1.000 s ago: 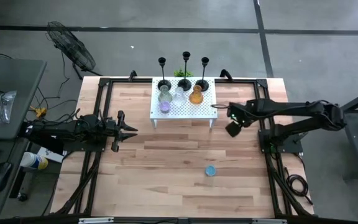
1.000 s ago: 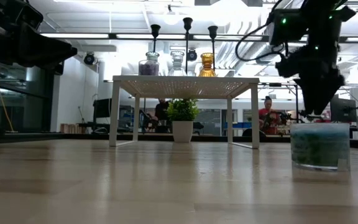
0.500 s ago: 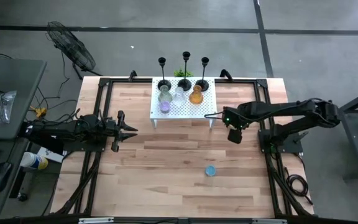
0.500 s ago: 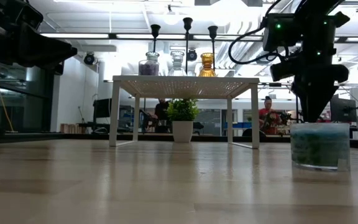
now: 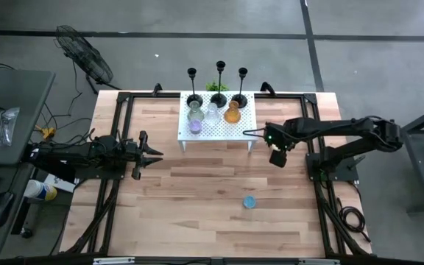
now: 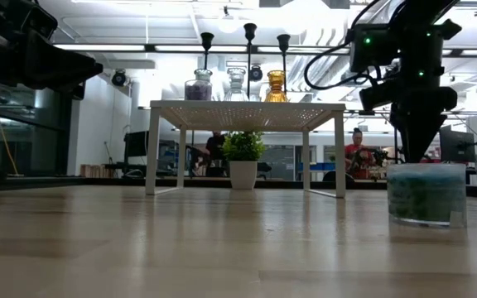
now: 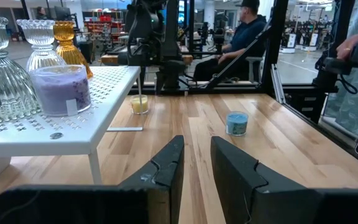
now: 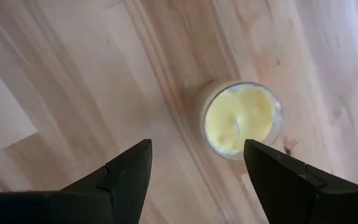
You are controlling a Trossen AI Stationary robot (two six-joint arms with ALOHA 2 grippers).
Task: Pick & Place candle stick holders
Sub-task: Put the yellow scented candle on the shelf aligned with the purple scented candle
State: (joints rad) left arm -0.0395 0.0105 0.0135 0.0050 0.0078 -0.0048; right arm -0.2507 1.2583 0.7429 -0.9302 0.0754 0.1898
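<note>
Left gripper [image 5: 152,154] waits at the table's left edge, jaws narrow and empty. On the white stand [image 5: 218,129] sit the candlesticks [image 5: 220,73] and glass cups. Right gripper [image 8: 194,163] hovers wide open above the yellow candle [image 8: 239,118], lining up a grab. The blue cup [image 5: 249,202] stands alone nearer the front.

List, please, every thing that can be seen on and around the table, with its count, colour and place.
candlesticks: three, black, far edge of the white stand
white stand: one, far middle of the table
glass cups: four on the stand, purple, two clear, orange
yellow cup: one, on the wood, under the right gripper
blue cup: one, on the wood, near right
potted plant: one, green, behind the stand
fan: one, black, floor, far left
people: some, in the room behind
left gripper: left side, waiting, holding nothing
right gripper: open, above the yellow cup
</note>
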